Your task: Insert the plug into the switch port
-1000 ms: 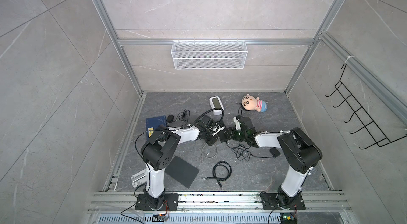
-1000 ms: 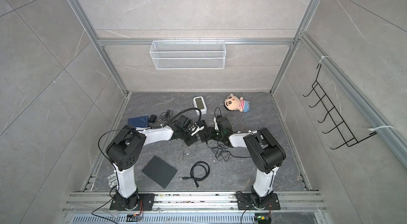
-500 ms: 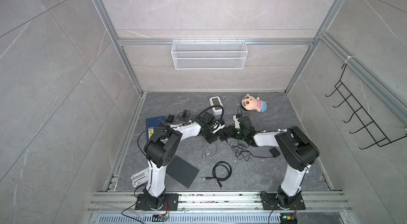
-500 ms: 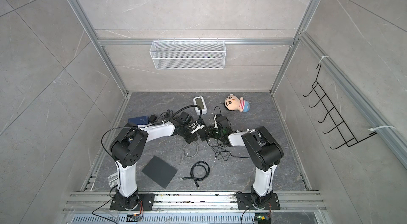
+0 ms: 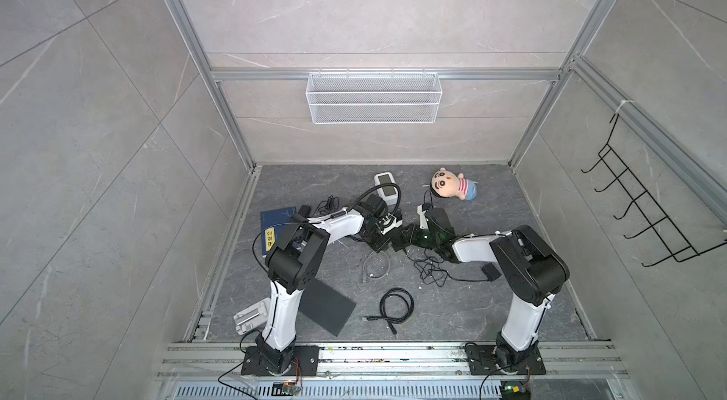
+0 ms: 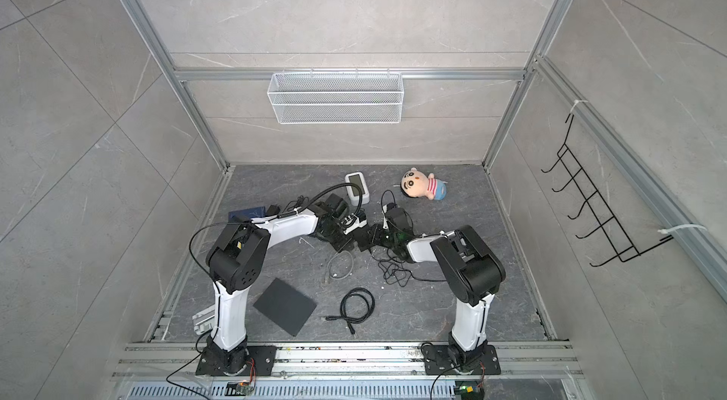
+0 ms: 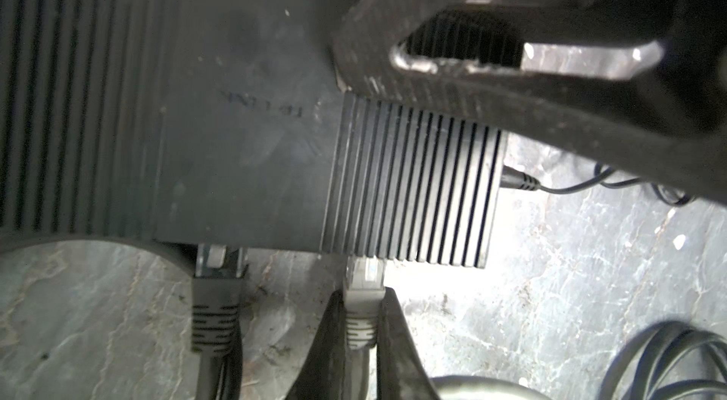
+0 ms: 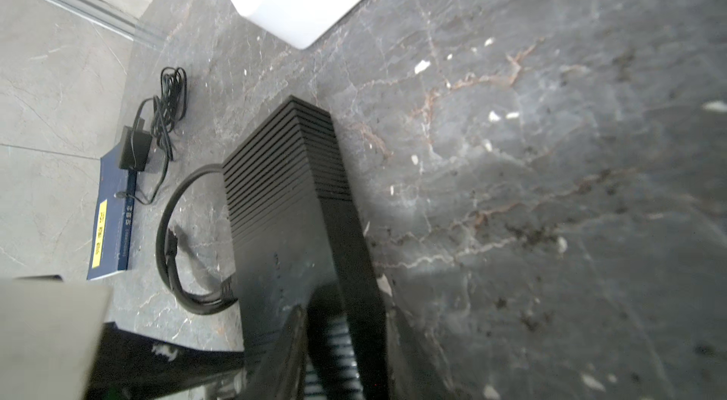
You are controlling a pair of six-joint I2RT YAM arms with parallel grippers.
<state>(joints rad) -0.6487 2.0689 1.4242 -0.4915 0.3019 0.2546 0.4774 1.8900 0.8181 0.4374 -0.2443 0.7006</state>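
In the left wrist view, the black ribbed switch [image 7: 244, 134] lies on the grey floor. My left gripper [image 7: 361, 299] is shut on a grey plug [image 7: 360, 311] whose clear tip sits at the switch's port edge. Beside it a black plug [image 7: 214, 311] is seated in another port. My right gripper [image 8: 342, 323] is shut on the switch [image 8: 291, 201], its fingers [image 7: 511, 103] straddling the ribbed end. In both top views the two grippers meet at the switch [image 5: 375, 248] mid-floor, the left gripper [image 5: 383, 235] beside the right gripper [image 5: 407, 240].
A white device [image 5: 386, 187] and a plush doll [image 5: 452, 184] lie behind the switch. To the left is a blue book [image 5: 275, 229]. In front lie a dark mat [image 5: 326, 307], a coiled black cable [image 5: 395, 305] and tangled wire [image 5: 432, 272].
My left arm has shifted toward the back of the floor, bringing the grey plug up to the switch. The right gripper's jaws have stayed shut on the switch's end.
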